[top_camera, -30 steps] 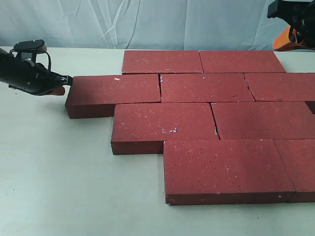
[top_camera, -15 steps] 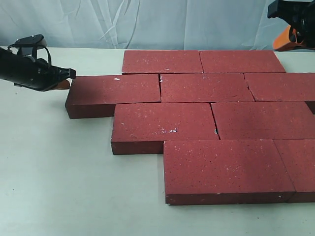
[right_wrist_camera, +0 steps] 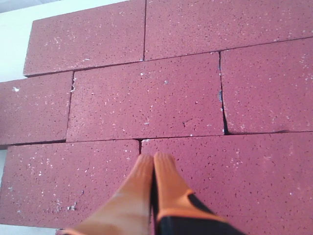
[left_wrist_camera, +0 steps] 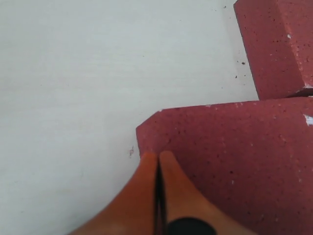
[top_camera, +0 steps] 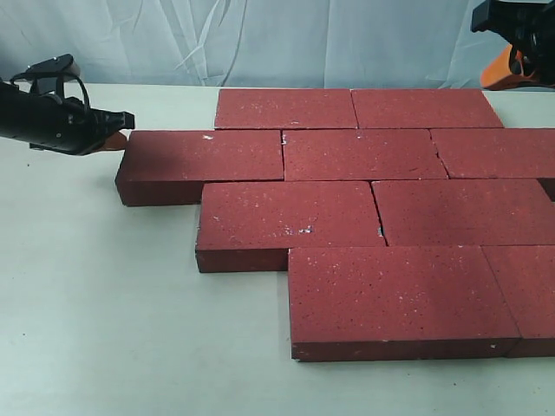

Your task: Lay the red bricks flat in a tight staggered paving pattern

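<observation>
Several dark-red bricks lie flat in staggered rows on the table. The leftmost brick [top_camera: 201, 158] of the second row sticks out to the left, its right end close against its neighbour [top_camera: 362, 154]. My left gripper [top_camera: 120, 134] is shut with orange fingertips at that brick's far left corner [left_wrist_camera: 149, 134]. In the left wrist view the left gripper [left_wrist_camera: 157, 154] has nothing between its fingers. My right gripper [top_camera: 513, 71] hangs high at the back right, above the bricks. In its wrist view the right gripper [right_wrist_camera: 153, 157] is shut and empty over a brick joint [right_wrist_camera: 140, 143].
A pale tabletop [top_camera: 95, 295] spreads to the left and front of the bricks. A blue-white cloth backdrop [top_camera: 260, 39] hangs behind. The leftmost brick [left_wrist_camera: 276, 46] of the second row has its corner near the left gripper. Bricks on the right run past the frame edge [top_camera: 533, 286].
The left arm has lifted and drawn slightly back and up along the brick's left end. The leftmost brick has shifted slightly to the back. The right arm has stayed still.
</observation>
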Tool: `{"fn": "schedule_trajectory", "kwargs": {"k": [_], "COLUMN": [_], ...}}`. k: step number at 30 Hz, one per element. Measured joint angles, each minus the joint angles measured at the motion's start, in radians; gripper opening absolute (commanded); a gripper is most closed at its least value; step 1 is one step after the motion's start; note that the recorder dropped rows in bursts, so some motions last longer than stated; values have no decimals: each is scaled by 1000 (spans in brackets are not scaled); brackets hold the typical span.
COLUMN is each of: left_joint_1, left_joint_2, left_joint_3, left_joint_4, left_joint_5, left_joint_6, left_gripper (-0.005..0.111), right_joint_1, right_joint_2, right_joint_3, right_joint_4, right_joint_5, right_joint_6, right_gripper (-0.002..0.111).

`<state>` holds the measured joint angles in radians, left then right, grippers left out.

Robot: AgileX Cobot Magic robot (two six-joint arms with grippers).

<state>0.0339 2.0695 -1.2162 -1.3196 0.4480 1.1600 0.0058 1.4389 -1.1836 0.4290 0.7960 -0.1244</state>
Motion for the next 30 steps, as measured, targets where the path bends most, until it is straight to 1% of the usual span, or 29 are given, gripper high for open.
{"fn": "schedule_trajectory", "kwargs": {"k": [8,20,25,30], "left_joint_1": [4,4,4,4], "left_joint_2": [0,0,0,-22], "left_joint_3": [0,0,0,0], "left_joint_4": [-17,-19,-8,31], "left_joint_5": [3,-109,-112,-69], "left_joint_6": [5,7,7,-10], "left_gripper": [0,0,0,0], "right_joint_1": [0,0,0,0], "right_joint_2": [0,0,0,0], "right_joint_3": [0,0,0,0], "right_joint_4": [0,0,0,0], "right_joint_5": [0,0,0,0], "right_joint_6": [0,0,0,0], "right_gripper": [-1,-1,-1,-1]}}
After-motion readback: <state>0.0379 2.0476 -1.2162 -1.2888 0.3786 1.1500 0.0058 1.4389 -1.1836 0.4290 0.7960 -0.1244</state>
